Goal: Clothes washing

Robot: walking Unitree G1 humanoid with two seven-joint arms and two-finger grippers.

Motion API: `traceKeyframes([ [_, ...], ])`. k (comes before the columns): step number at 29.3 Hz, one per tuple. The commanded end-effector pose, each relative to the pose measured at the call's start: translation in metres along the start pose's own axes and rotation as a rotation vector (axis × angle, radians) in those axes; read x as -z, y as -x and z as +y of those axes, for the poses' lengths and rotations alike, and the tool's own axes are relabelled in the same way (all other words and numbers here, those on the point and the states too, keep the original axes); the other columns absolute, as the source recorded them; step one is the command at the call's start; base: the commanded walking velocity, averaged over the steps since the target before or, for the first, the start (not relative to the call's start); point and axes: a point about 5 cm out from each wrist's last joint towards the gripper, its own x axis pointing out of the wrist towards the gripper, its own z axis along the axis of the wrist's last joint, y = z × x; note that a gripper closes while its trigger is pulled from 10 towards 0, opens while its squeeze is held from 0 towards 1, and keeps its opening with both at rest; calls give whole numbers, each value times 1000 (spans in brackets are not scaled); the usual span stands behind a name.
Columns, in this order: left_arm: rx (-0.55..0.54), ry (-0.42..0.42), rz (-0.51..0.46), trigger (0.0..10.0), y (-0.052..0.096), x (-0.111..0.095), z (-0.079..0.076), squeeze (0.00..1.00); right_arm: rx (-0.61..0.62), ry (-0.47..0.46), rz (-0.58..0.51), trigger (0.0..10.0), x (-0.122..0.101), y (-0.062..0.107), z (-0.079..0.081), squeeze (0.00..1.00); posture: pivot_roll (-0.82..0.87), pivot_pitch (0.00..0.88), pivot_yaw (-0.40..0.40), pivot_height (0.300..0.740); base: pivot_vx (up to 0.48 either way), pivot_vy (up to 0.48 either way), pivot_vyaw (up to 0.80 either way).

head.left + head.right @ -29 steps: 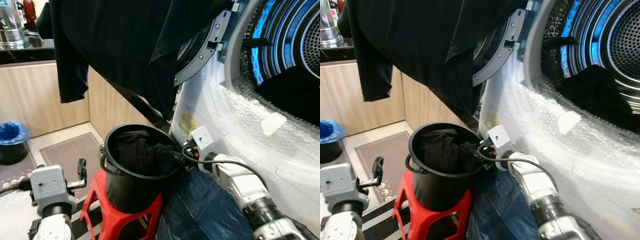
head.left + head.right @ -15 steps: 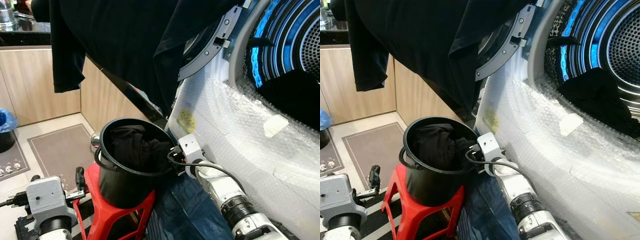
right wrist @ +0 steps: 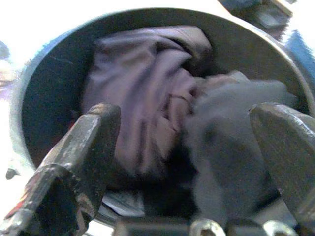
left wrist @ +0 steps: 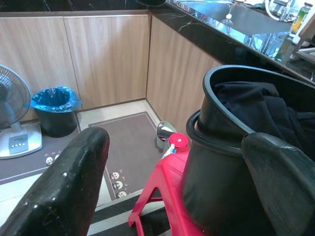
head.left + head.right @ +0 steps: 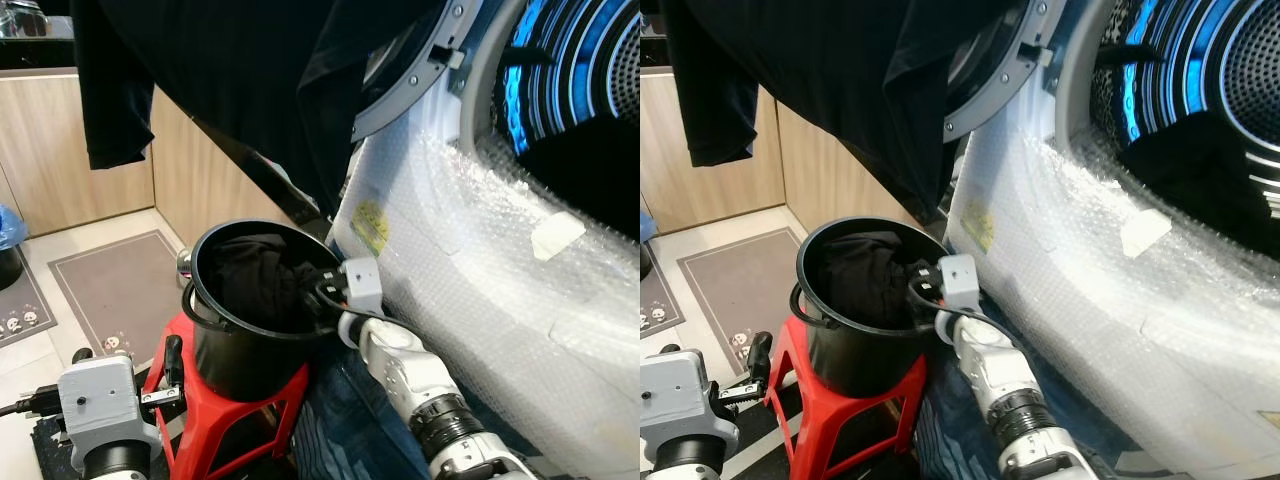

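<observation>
Clothes [image 3: 162, 93] (bucketed) before right end effector [image 3: 184, 142]

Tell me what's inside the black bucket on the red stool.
The black bucket holds crumpled dark clothes; the open right gripper reaches over them. Anything beneath the clothes is covered.

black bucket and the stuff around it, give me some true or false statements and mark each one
1. The black bucket stands on a red stool. True.
2. The bucket is empty. False: dark clothes lie bunched inside it.
3. The right gripper is open over the bucket's mouth. True: its fingers stand wide apart above the clothes.
4. The left gripper is shut on the bucket's rim. False: it is open and apart from the bucket, beside the stool.
5. The washing machine's front is wrapped in bubble wrap. True.
</observation>
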Motion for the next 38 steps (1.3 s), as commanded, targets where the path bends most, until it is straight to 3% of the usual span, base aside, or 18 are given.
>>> traceKeyframes([
  [1, 20, -17, 7, 10000, 5, -4, -2, 0, 29, -51, -47, 10000, -7, 2, -3, 0, 315, 243, -245, 740, 0, 0, 0],
  [6, 21, -19, 22, 10000, 10, -8, 1, 0, 101, -145, -111, 10000, -15, -1, 6, 0, 329, 267, -236, 740, 0, 0, 0],
  [12, 19, -27, 40, 10000, 15, -11, 4, 0, 250, -91, -165, 10000, -20, 0, 2, 0, 340, 287, -232, 740, 0, 0, 0],
  [14, 15, -27, 48, 10000, 16, -10, 5, 0, 204, -116, -143, 10000, -18, -2, 6, 0, 340, 287, -232, 740, 0, 0, 0],
  [32, 15, -22, 89, 10000, 26, -14, 5, 0, 143, -68, -117, 10000, 1, 6, 34, 0, 338, 346, -227, 740, 0, 0, 0],
  [36, 13, -25, 102, 10000, 28, -12, 6, 0, 139, 21, -72, 10000, 8, 8, 40, 0, 333, 357, -230, 740, 0, 0, 0],
  [38, 11, -25, 105, 10000, 29, -12, 5, 0, 149, 19, -37, 10000, 12, 8, 41, 0, 328, 362, -232, 740, 0, 0, 0],
])
